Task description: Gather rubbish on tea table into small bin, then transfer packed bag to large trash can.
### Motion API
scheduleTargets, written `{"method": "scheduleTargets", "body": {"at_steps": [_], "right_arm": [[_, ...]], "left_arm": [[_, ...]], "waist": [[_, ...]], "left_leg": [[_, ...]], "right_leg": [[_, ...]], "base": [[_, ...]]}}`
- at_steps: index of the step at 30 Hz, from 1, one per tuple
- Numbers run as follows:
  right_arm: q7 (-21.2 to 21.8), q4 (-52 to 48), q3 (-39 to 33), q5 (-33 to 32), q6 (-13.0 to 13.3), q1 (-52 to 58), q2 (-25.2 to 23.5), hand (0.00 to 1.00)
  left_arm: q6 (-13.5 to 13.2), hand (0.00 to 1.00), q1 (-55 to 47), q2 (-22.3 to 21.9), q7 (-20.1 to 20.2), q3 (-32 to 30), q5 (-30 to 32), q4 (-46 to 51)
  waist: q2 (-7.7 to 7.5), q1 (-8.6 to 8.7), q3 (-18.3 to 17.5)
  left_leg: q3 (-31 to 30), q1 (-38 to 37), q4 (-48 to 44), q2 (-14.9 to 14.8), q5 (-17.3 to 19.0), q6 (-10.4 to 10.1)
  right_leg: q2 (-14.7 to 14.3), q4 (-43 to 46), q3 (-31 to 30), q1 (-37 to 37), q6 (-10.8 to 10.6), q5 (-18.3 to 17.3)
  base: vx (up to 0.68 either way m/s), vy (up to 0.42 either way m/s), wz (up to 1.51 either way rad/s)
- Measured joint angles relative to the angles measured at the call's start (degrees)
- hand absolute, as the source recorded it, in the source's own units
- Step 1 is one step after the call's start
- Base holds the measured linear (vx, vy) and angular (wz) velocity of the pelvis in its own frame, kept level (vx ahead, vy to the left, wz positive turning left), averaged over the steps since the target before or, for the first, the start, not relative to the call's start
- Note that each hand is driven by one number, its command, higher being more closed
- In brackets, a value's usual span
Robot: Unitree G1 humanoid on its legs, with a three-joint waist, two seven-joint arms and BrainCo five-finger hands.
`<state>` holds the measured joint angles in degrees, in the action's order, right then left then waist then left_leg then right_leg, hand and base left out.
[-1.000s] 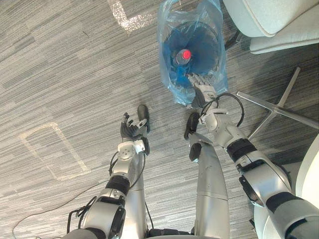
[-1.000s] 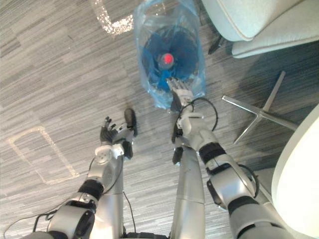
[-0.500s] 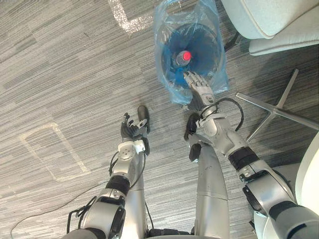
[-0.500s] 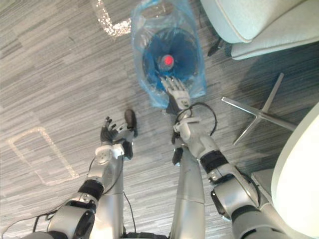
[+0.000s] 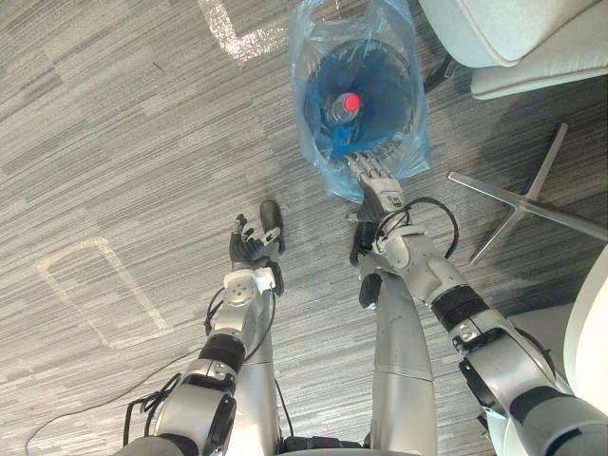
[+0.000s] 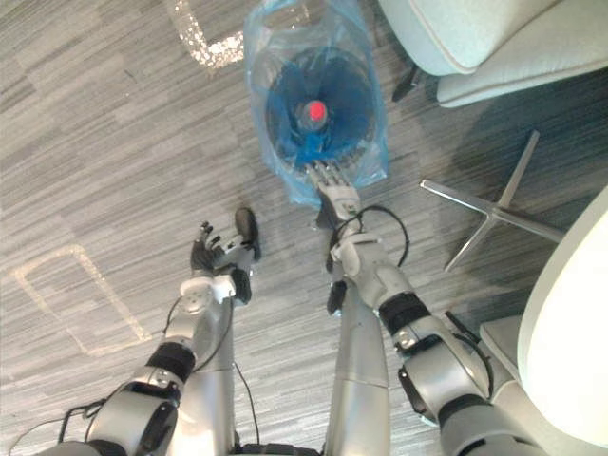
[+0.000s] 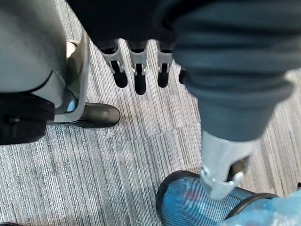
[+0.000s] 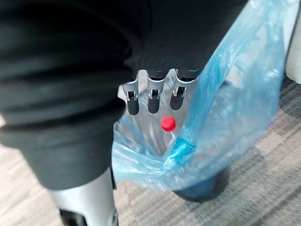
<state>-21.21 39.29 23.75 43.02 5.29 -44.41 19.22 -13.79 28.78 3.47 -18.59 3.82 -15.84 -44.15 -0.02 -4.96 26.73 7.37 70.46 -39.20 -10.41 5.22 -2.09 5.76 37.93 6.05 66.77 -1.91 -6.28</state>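
A small dark bin lined with a blue plastic bag (image 5: 399, 38) stands on the carpet ahead of me. Inside it a bottle with a red cap (image 5: 351, 102) stands upright, also seen as the bottle cap (image 8: 168, 124) in the right wrist view. My right hand (image 5: 373, 182) is stretched out at the near edge of the bag, fingers (image 8: 151, 101) straight and touching the plastic, curled round nothing. My left hand (image 5: 249, 249) hangs over the carpet to the left of the bin, fingers (image 7: 136, 75) relaxed and empty.
A light grey armchair (image 5: 513, 38) sits just right of the bin. Chrome chair-base legs (image 5: 527, 199) spread over the floor on the right. A white table edge (image 6: 575, 323) is at the lower right. Pale tape marks (image 5: 95, 285) lie on the carpet.
My right hand reached up over the bag's mouth half a second ago and has drawn back to its near edge. The bag has shifted slightly left. The left hand has stayed still.
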Motion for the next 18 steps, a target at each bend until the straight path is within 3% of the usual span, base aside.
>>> {"method": "scheduleTargets", "body": {"at_steps": [11,12,18], "right_arm": [[-3.40,9.66,-5.94,2.00,-4.97,-6.98,-4.74,0.00],[-3.81,9.99,-6.71,2.01,-5.36,-7.27,-4.92,1.00],[-4.72,14.30,-10.15,2.03,-8.15,-9.77,-5.95,1.00]], "left_arm": [[-1.12,0.00,1.08,-1.32,-0.22,-2.49,-1.28,0.25],[-1.21,0.00,1.10,-1.50,-0.23,-2.80,-1.30,0.34],[-1.80,0.00,1.63,-2.68,-0.24,-2.91,-1.83,0.79]], "waist": [[0.04,-0.55,-0.02],[0.07,-0.56,-0.04],[0.13,-1.11,-0.06]], "left_leg": [[-0.64,2.13,0.19,0.49,-0.35,-0.13],[-0.85,2.27,0.30,0.60,-0.45,-0.19],[-2.55,3.17,1.30,2.01,-1.60,-0.51]], "right_leg": [[0.34,0.98,0.45,2.29,0.24,-0.32],[0.41,1.00,0.68,2.34,0.30,-0.38],[1.59,2.55,2.17,3.27,0.82,-1.39]], "base": [[0.00,-0.003,0.03],[0.01,-0.007,0.17],[0.01,-0.010,0.20]]}}
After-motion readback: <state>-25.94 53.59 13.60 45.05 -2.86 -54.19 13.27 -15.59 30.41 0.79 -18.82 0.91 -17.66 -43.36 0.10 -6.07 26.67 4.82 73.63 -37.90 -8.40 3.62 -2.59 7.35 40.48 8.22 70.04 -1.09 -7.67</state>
